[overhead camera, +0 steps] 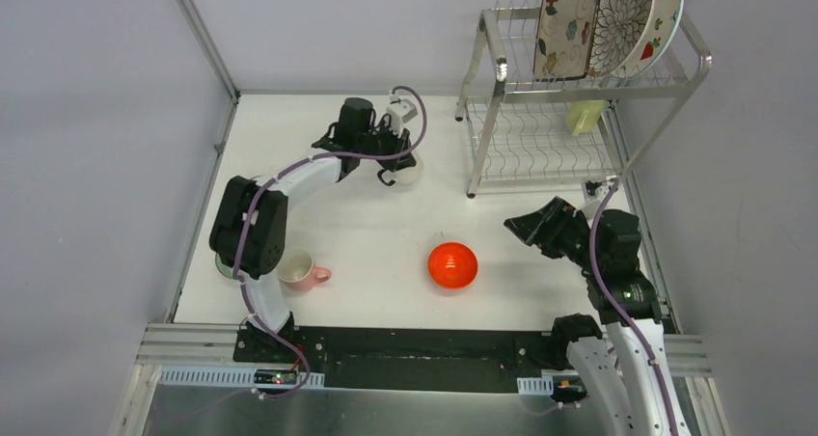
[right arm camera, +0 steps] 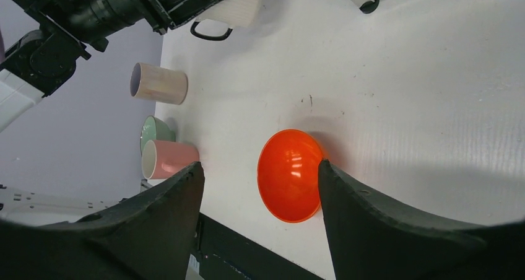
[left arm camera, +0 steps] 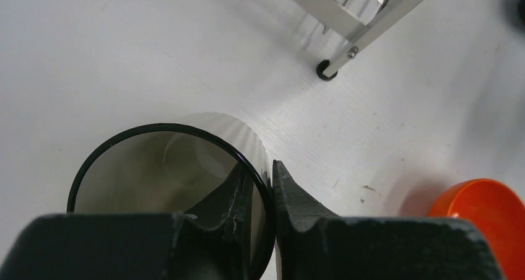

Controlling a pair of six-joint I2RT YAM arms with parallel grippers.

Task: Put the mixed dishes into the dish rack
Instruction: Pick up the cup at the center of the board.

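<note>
My left gripper is shut on the wall of a white ribbed cup with a black rim, left of the silver dish rack. In the left wrist view one finger is inside the cup and one outside. My right gripper is open and empty, right of the red-orange bowl; its fingers frame that bowl. The floral plate, the brown-petal plate and the strawberry plate stand on the upper shelf. A yellow cup lies on the lower shelf.
A pink cup lies near the left arm's base, beside a pale green bowl half hidden under the arm. The right wrist view also shows a beige-pink cup standing upright. A rack foot stands close to the white cup.
</note>
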